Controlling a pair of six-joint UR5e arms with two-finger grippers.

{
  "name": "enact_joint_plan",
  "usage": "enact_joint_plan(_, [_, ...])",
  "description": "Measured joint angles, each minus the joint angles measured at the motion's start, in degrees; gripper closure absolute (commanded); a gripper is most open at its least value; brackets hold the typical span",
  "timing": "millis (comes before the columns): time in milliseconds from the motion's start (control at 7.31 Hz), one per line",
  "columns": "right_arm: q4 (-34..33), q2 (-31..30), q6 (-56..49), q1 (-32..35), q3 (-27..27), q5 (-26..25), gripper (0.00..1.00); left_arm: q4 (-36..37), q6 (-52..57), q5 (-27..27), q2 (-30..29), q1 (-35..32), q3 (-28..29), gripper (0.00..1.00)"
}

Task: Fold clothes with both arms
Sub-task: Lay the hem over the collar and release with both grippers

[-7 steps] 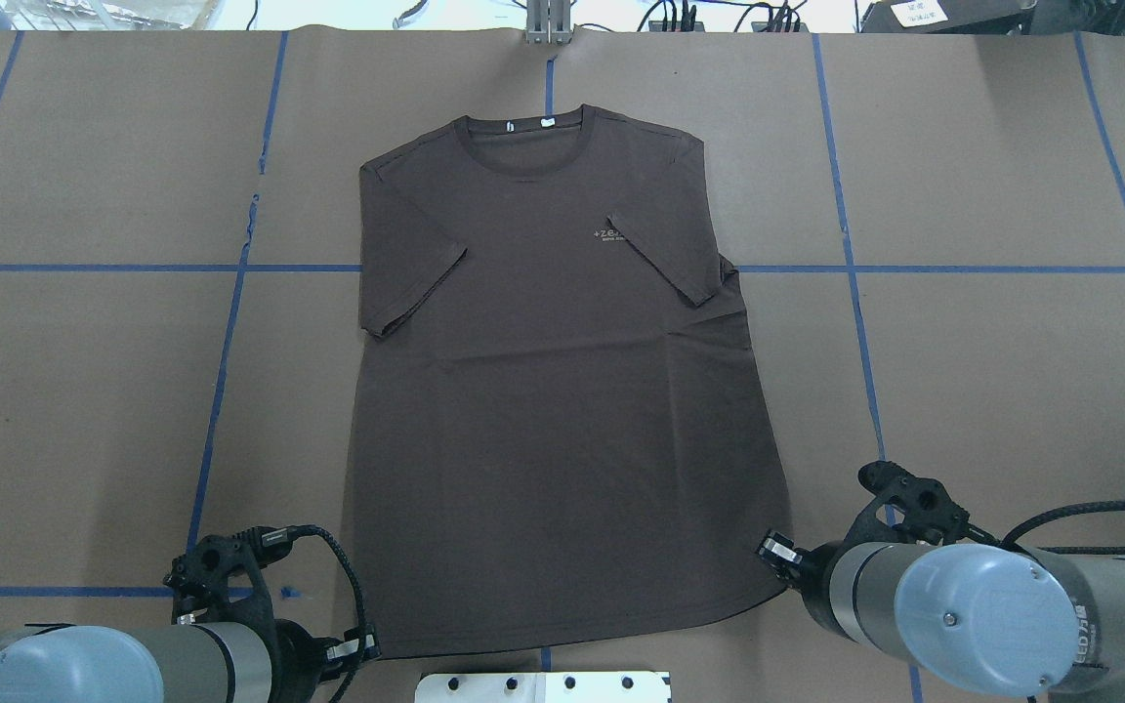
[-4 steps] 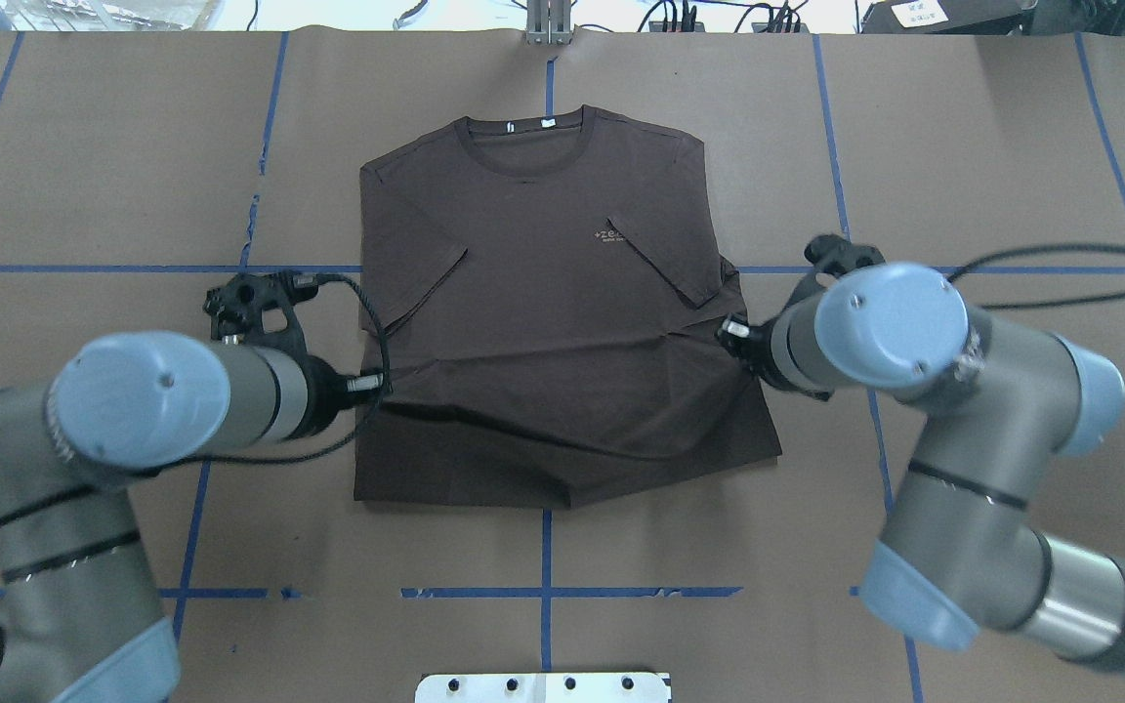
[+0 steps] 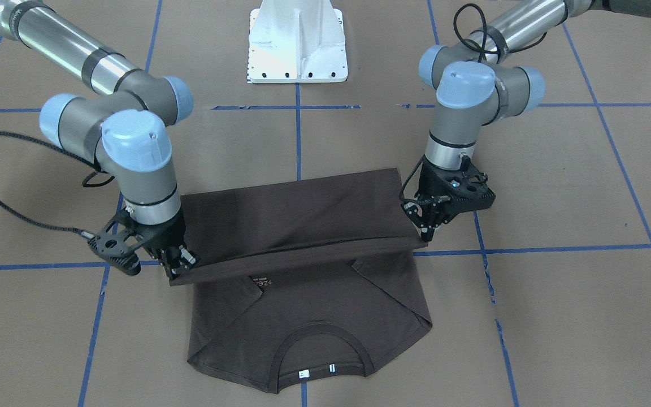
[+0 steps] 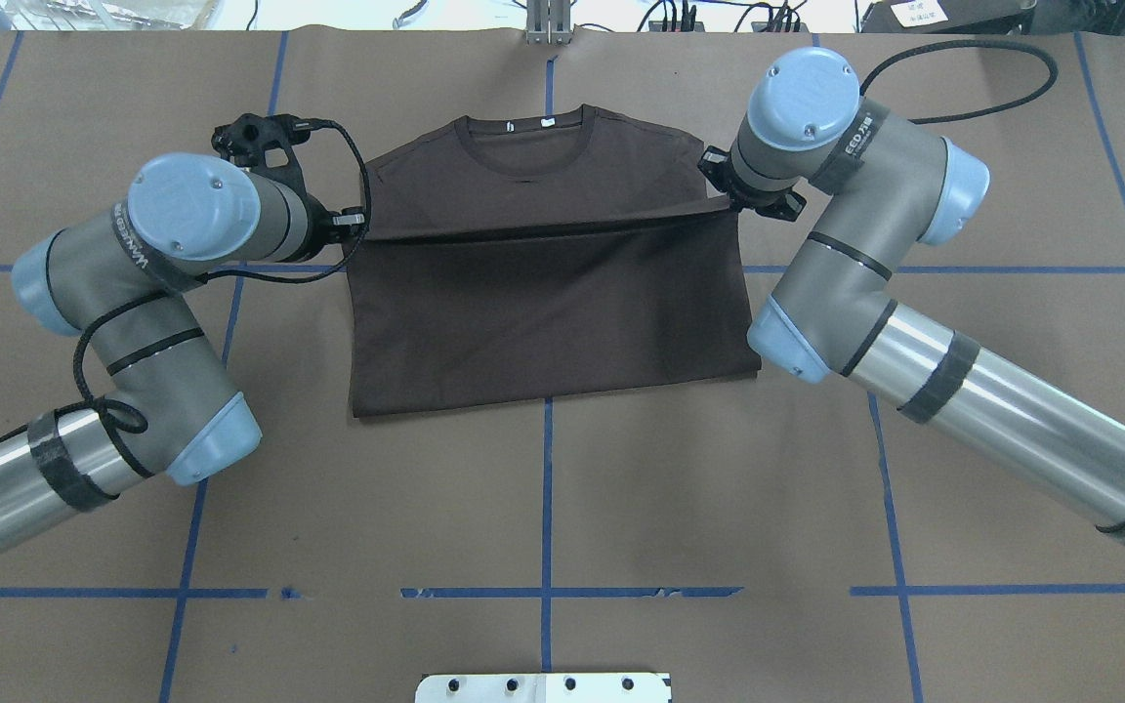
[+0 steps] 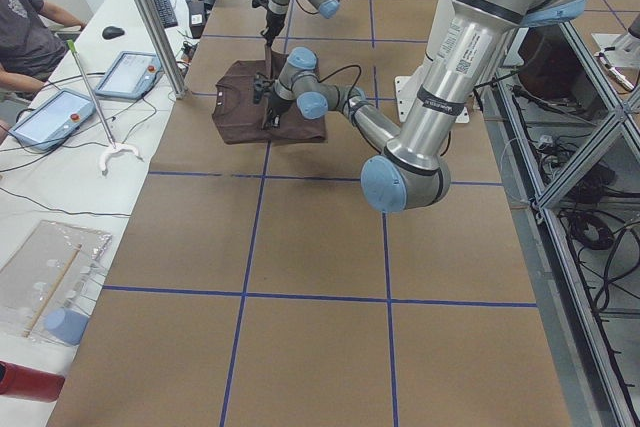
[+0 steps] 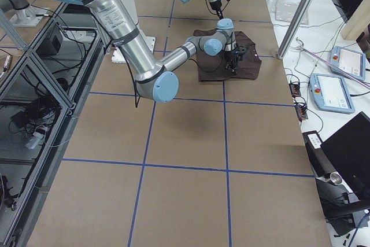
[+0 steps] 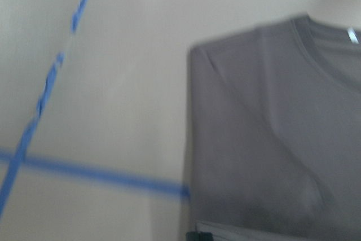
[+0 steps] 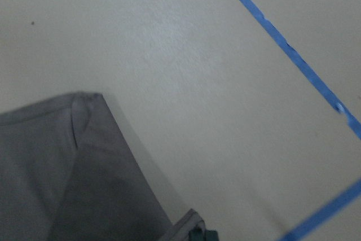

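Overhead exterior: left claw and right claw are each pinching a corner of the T-shirt hem, stretching it across upper-centre frame.

We see a table covered in brown paper, gridded with blue tape lines, spreading beneath the left gripper and right gripper. Behind them stands a white pedestal; beyond them, a white bench carries two tablets beside an aluminium post.
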Motion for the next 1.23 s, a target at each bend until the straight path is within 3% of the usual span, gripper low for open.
enact_joint_plan(274, [5.7, 4.6, -0.6, 1.1, -10.0, 0.2, 1.00, -2.2, 2.2, 0.1, -3.9, -2.6, 7.0, 1.00])
enact_joint_plan(684, [9.0, 7.2, -0.7, 1.2, -15.5, 0.0, 1.00, -9.4, 2.8, 0.3, -7.7, -3.8, 16.7, 1.00])
enact_joint_plan(821, [9.2, 7.6, -0.7, 1.2, -16.4, -0.1, 1.00, -10.7, 2.8, 0.3, -8.7, -3.9, 18.8, 0.87])
enact_joint_plan(957, [9.2, 7.8, -0.8, 1.2, -16.9, -0.3, 0.72, -11.2, 2.8, 0.3, -9.8, -4.0, 20.3, 0.61])
enact_joint_plan(1094, [9.2, 7.8, -0.8, 1.2, -17.0, -0.3, 0.30, -11.4, 2.8, 0.3, -10.3, -4.0, 21.3, 0.51])
enact_joint_plan(1231, [9.2, 7.8, -0.7, 1.2, -16.8, -0.4, 0.30, -11.7, 2.8, 0.3, -10.5, -4.1, 21.8, 0.48])
